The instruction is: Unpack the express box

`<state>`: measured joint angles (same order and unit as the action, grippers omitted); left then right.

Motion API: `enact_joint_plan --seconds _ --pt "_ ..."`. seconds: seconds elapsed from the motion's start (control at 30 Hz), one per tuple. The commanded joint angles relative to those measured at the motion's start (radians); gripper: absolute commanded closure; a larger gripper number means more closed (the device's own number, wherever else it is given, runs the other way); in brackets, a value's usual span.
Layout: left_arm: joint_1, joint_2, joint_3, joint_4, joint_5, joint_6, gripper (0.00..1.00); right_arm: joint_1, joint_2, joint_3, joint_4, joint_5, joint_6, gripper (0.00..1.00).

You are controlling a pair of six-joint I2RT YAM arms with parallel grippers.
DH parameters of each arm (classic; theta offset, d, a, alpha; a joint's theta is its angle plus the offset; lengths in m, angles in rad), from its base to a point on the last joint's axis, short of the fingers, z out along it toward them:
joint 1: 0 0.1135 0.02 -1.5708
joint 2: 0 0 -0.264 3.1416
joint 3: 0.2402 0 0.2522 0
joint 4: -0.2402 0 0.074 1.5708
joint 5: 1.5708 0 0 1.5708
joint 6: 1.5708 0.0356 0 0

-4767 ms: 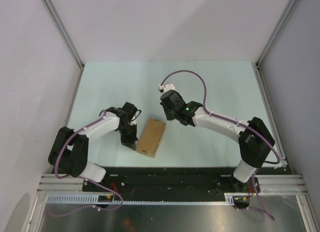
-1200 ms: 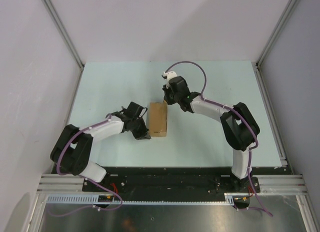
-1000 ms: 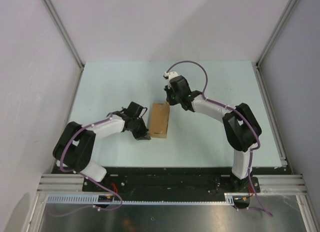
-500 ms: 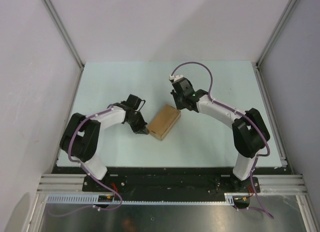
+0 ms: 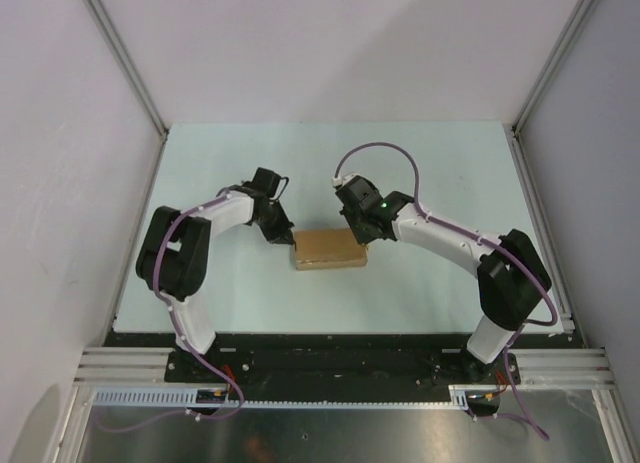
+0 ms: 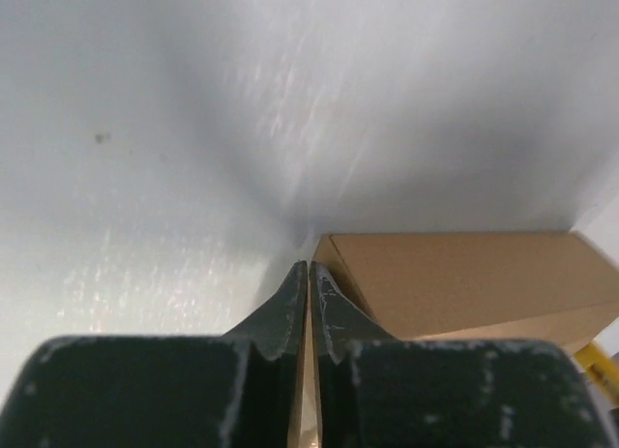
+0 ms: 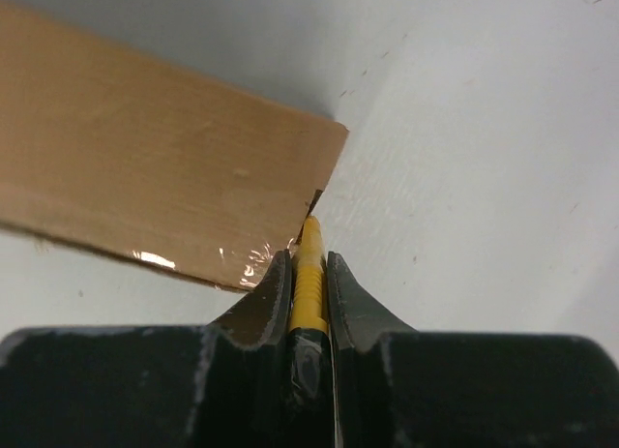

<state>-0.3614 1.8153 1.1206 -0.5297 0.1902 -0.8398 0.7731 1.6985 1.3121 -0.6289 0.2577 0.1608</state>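
Two pincers shown. My left pincer (image 6: 308,268), fingers all but together, points just beside the left end of the express box (image 5: 329,250). My right pincer (image 7: 309,256), clamped on a yellow knife (image 7: 309,288), meets the middle of the box's right end. The box lies flat, lid closed, on the tabletop (image 5: 430,163).

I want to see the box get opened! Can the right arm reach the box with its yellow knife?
Probably yes. The right gripper is shut on the knife, whose tip sits at the right end of the box, nothing between them. The left gripper is at the other end.
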Motion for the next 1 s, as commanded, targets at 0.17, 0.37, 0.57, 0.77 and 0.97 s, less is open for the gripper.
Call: enact_joint_plan --seconds 0.17,0.37,0.57,0.77,0.97 --pt "-0.051 0.127 0.225 0.198 0.134 0.155 0.91 0.150 -0.030 -0.005 0.106 -0.233 0.019 1.00" --pt "-0.030 0.153 0.303 0.209 0.068 0.170 0.77 0.181 -0.037 -0.005 0.107 -0.233 0.023 1.00" --pt "0.024 0.026 0.260 0.209 -0.001 0.175 0.43 0.172 -0.108 -0.005 0.070 -0.173 0.029 1.00" --pt "0.035 -0.167 0.125 0.203 -0.024 0.254 0.27 0.164 -0.216 -0.005 0.054 -0.288 0.028 1.00" --pt "0.033 -0.220 -0.001 0.204 0.041 0.278 0.24 0.169 -0.214 -0.011 0.168 -0.259 0.036 1.00"
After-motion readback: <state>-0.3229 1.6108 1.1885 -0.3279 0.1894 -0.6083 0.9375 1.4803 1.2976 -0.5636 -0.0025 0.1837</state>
